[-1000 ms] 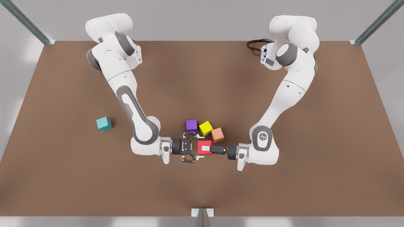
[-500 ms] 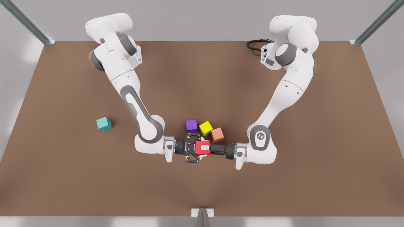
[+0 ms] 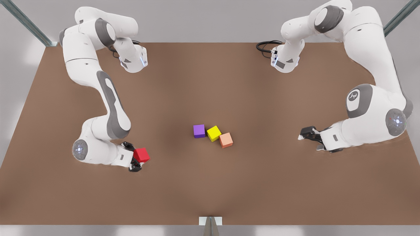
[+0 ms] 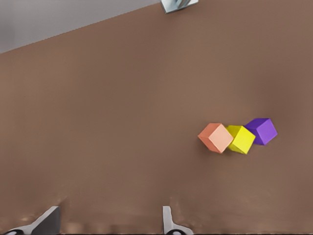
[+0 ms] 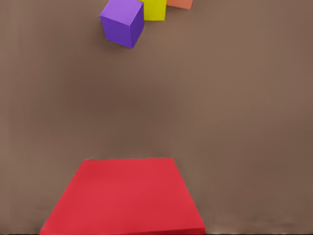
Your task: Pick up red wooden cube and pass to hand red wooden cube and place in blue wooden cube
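Front view: the right gripper (image 3: 137, 157), at about 8 o'clock from the middle of the table (image 3: 210, 82), is clamped on the red cube (image 3: 141, 154), with a black finger (image 3: 135, 168) showing on either side of it. At the table's middle three cubes lie in a row, touching or nearly so: purple (image 3: 199, 130), yellow (image 3: 214, 133) and orange (image 3: 226, 140); the red cube is well apart from them, at their 8 o'clock. The left gripper (image 3: 309, 143) waits high over the table at the row's 3 o'clock, well apart from it, its fingers spread and holding nothing. Left wrist view: the left gripper (image 4: 107, 223) shows two fingertips (image 4: 168, 223) wide apart over bare table, with the orange cube (image 4: 215, 138), yellow cube (image 4: 241, 139) and purple cube (image 4: 261, 131) side by side farther off. Right wrist view: the red cube (image 5: 127, 196) sits close under the camera, with the purple cube (image 5: 122, 22), yellow cube (image 5: 154, 10) and orange cube (image 5: 180, 4) beyond it.
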